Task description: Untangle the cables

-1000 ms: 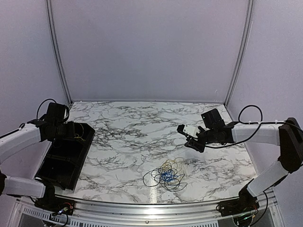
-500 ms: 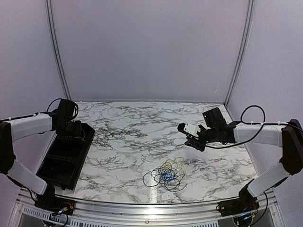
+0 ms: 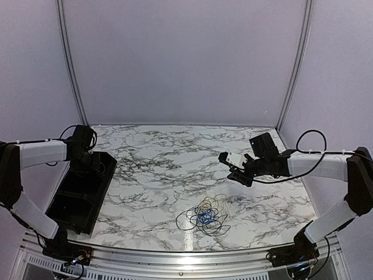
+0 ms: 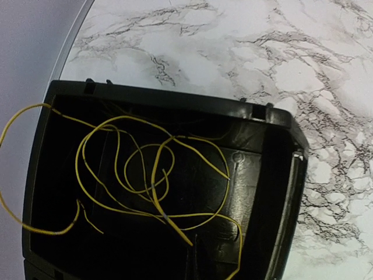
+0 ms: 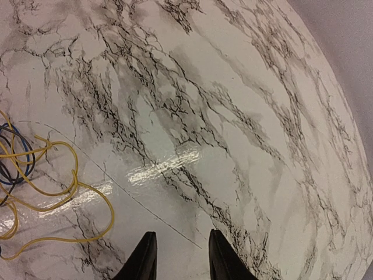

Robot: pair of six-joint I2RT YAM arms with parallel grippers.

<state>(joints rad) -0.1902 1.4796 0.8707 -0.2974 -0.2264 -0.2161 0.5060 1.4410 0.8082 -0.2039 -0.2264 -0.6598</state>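
- One yellow wire (image 4: 152, 185) is out of the bunch. It lies in loose loops inside the black bin (image 4: 175, 102) at the table's left edge, and one loop spills over a bin wall.
- The rest is not done, by my read. The tangle (image 3: 203, 217) sits on the marble table (image 3: 163, 157) near the front edge, about mid-width and well apart from the bin.
- The tangle has yellow strands (image 3: 207, 204) on the far side, a blue wire (image 3: 204, 217) bunched in the middle and black wire (image 3: 182, 224) looping out around it, all crossing each other.
- That leaves you several strands to pull free, so I'd call the task early.
- Your left gripper (image 3: 92, 156) hovers over the bin's far end, closed.
- Its fingers barely show in its own wrist view. I can't tell whether it pinches anything, though one yellow end runs off that view's bottom edge.
- Your right gripper (image 5: 180, 256) hangs over bare marble just beyond the tangle, jaws partly apart with nothing between them.
- Hard to make out: how many black wires there are and where any ends lie, because the top view is too small.
- The right wrist view cuts the tangle off at its left edge.
- A thin line (image 5: 116, 182) crosses the marble in the right wrist view. I can't tell whether it is a wire or a scratch.
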